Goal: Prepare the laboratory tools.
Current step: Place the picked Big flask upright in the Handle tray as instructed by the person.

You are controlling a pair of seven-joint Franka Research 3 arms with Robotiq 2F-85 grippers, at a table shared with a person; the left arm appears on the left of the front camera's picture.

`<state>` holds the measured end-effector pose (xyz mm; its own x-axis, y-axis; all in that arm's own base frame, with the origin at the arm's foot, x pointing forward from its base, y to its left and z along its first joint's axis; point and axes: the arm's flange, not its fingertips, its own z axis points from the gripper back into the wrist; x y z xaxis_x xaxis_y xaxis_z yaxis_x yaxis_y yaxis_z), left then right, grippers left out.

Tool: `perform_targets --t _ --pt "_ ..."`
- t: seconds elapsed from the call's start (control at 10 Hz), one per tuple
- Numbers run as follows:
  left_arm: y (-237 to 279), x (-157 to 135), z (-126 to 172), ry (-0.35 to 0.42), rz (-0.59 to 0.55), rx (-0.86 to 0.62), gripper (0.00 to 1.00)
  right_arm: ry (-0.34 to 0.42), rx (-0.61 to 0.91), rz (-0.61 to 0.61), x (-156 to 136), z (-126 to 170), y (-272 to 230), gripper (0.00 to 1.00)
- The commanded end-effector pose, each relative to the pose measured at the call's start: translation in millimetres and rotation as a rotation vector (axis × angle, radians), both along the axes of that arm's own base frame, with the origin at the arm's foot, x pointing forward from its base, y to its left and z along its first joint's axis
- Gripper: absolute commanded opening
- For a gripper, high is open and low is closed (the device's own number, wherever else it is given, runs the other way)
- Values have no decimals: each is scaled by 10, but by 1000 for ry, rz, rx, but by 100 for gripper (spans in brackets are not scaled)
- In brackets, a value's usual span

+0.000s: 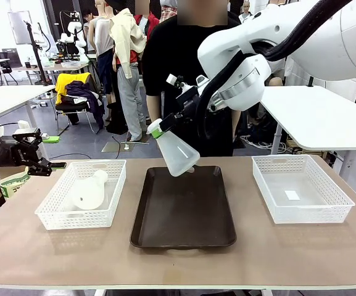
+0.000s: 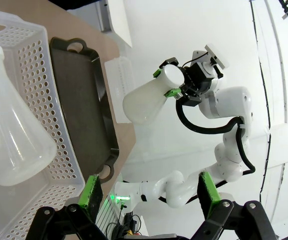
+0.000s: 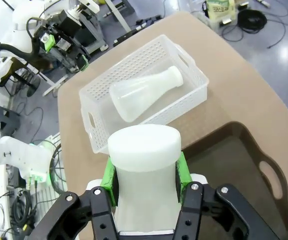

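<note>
No writing, label, brand or number can be read on anything here.

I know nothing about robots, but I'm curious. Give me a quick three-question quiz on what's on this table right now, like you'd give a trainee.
1. True or false: the right gripper is shut on the neck of a frosted flask, holding it tilted above the dark tray.
2. Where is the second flask? A) upright on the tray. B) lying on its side in the left basket. C) lying flat on the tray.
3. Fill in: the left gripper, holding nothing, has its jaws ____.

Key: 1 true; 2 B; 3 open.
</note>
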<state>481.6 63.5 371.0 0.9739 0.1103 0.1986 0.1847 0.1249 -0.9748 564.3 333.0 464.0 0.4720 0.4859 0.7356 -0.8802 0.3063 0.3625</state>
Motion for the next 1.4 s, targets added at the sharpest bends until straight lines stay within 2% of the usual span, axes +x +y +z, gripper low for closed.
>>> perform_targets --t 0.0,0.1,0.3,0.4,0.5,0.7,0.9,1.0,1.1,1.2,1.3 --pt "12 -12 10 -2 -1 8 100 0 -15 -21 18 44 2 0" --pt "12 -12 10 -2 -1 8 100 0 0 0 0 0 0 0" --pt "12 -12 10 -2 -1 8 100 48 178 149 -12 -201 -176 0" --pt "12 -12 10 -2 -1 8 100 12 256 243 -17 -291 -232 0" --pt "12 -12 10 -2 -1 8 100 -58 360 339 -15 -360 -265 0" --pt "12 -12 10 -2 -1 8 100 -147 441 313 -8 -440 -319 0" --pt "12 -12 10 -2 -1 8 100 -204 432 296 -18 -504 -329 0" --pt "12 -12 10 -2 -1 8 100 -188 407 275 -1 -534 -332 0" --pt "12 -12 10 -2 -1 8 100 -104 379 131 66 -535 -345 0" --pt "12 -12 10 -2 -1 8 100 -181 416 299 69 -504 -351 0" --pt "12 -12 10 -2 -1 8 100 -181 416 299 69 -504 -351 0"
